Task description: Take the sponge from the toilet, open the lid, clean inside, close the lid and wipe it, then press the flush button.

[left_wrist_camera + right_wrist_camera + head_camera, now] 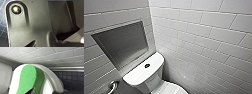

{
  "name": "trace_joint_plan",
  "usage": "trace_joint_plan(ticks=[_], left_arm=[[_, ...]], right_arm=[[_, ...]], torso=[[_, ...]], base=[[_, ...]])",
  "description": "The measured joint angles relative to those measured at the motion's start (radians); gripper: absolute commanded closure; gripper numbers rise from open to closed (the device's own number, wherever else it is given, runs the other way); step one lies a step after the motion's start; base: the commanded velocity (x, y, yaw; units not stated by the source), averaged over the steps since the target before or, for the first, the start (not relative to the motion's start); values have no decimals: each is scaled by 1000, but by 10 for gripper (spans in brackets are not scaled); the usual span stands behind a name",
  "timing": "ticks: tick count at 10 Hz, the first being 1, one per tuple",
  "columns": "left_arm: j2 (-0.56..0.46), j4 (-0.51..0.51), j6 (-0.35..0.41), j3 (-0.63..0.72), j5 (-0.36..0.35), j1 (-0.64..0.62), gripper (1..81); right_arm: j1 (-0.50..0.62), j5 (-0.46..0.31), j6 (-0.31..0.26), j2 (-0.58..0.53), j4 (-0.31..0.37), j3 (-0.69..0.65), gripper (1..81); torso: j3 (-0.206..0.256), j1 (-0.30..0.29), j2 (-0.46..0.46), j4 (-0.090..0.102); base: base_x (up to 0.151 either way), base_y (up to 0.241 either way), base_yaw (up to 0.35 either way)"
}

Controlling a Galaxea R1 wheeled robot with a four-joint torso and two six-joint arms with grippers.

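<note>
Sponge [30, 79], one only, bright green and pitted with small dark pores, stands up out of the right gripper [32, 91], which is closed narrow on its lower end. One grey fingertip [33, 90] overlaps the sponge's near edge in the right wrist view. Its broad face is turned to the camera, and its thick side edge shows beside that face. Just behind the sponge, one white glossy curved rim of the toilet [52, 78] arcs over and around it. Whether that rim is the lid or the seat I cannot tell, nor whether the sponge touches it. Beyond lie white wall tiles [50, 54] and a patch of dark tiled floor [71, 78]. The left gripper [31, 44] sits low in the left wrist view against the robot's dark plate, and how wide it stands cannot be told. In the head view the one toilet has its tank set into the corner of two tiled walls. One round dark flush button [147, 66] sits in the middle of the flat tank top [137, 75]. A white glossy part of the lid [171, 89] shows in front of the tank. One grey metal panel [121, 43] is set on the left wall above the tank. One curved metal bar [112, 87] is fixed low on that wall, near the tank.
</note>
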Motion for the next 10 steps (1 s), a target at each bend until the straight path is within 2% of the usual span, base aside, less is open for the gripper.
trace_joint_plan(ticks=[3, 7, 10], left_arm=[[0, 0, 0, 0, 1, 3, 10], [0, 0, 0, 0, -4, 0, 10], [3, 0, 0, 0, -4, 0, 10]], right_arm=[[12, -3, 0, 0, -6, 38, 10], [64, -3, 0, -41, -41, 160, 10], [89, -32, 0, -30, -55, 165, 10]], torso=[[-71, 14, -18, 0], [-82, 16, -20, 0], [-82, 16, -20, 0]], base=[[0, 0, 0], [0, 0, 0], [0, 0, 0]])
